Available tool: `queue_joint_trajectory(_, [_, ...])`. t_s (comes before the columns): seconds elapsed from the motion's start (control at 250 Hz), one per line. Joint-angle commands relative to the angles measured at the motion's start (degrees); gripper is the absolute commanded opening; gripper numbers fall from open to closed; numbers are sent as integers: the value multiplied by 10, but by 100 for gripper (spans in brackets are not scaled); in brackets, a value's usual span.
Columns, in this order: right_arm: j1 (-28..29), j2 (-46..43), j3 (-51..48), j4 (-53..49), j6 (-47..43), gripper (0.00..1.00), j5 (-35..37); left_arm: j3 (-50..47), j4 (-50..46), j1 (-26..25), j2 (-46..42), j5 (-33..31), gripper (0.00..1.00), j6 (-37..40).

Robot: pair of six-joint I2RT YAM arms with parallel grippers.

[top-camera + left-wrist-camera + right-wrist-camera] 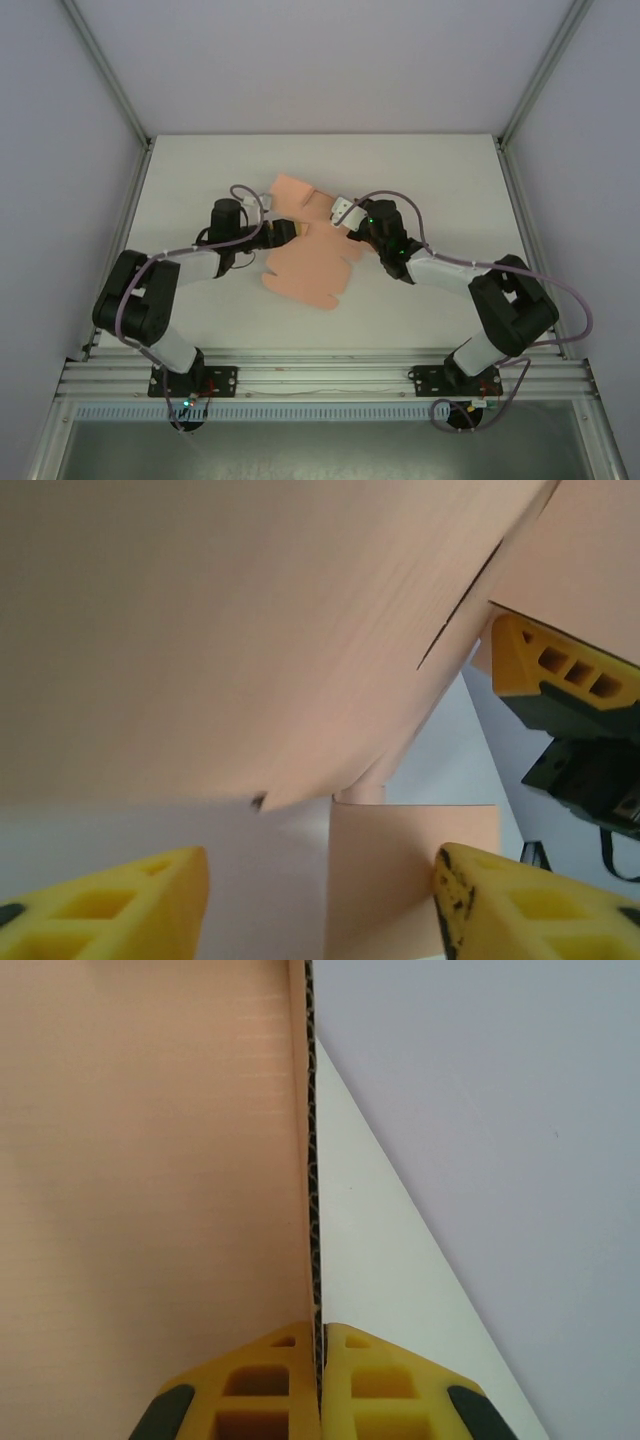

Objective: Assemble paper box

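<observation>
Left end effector (320, 885) ajar, right (318, 1345) closed

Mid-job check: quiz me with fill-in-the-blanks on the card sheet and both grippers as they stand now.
1. The right gripper is shut on the ___ of the paper box.
2. The left gripper is ___, with a pink flap between its fingers.
3. The table under the paper box is ___ in colour.
Missing words: edge; open; white.
</observation>
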Motion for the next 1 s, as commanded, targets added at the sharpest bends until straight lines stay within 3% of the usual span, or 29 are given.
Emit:
queue_joint_trajectory(0.0, [8,-22,21,28,27,0,-27,6,95,-14,19,49,51,-32])
queue_joint_trajectory(0.224, [10,-27,19,32,25,0,-34,20,83,-22,32,37,19,-39])
queue_joint_trajectory(0.428, [32,-43,18,-17,-21,0,-34,47,-32,-31,28,-69,2,-50])
queue_joint_trajectory(0.612, [71,-75,20,-133,-48,0,-20,56,-50,-32,52,-115,1,-99])
queue_joint_trajectory(0.763, [110,-80,19,-215,-38,0,11,59,-20,-32,82,-99,1,-150])
queue_joint_trajectory(0.995, [159,-17,-1,-159,-73,0,166,61,-2,-32,101,-71,2,-185])
